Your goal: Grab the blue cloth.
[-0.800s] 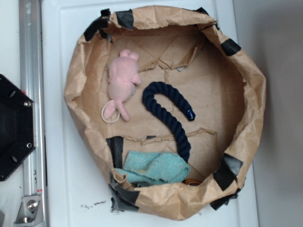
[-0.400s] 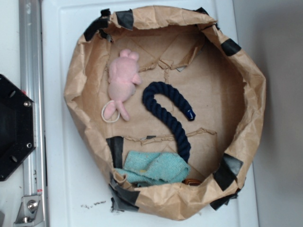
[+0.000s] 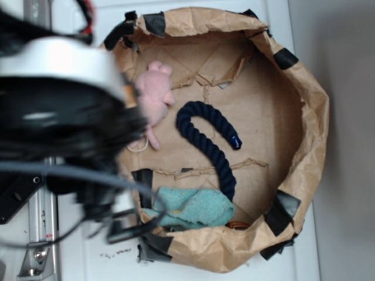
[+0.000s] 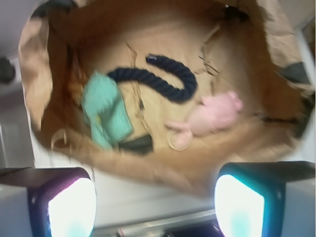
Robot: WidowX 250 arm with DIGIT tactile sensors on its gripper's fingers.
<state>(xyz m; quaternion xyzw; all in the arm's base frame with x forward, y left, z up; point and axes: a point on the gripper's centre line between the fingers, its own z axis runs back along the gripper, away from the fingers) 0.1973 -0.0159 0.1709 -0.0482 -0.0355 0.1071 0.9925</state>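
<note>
Wrist view: tool (image 4: 155, 202) at bottom of frame, fingers spread wide, nothing between them. Blue cloth (image 4: 104, 109) lies up and left of the tool, well apart, on the floor of the brown paper bag (image 4: 34, 74).

Exterior view: blue cloth (image 3: 196, 208) sits lower centre, against the bag's near wall (image 3: 310, 117). Navy rope (image 3: 211, 137) curves just beside it, one end touching; pink plush toy (image 3: 153, 96) upper left. Blurred arm (image 3: 58, 117) covers left side. Bag rests on a white table (image 3: 88, 252); black tape patches on rim.
</note>
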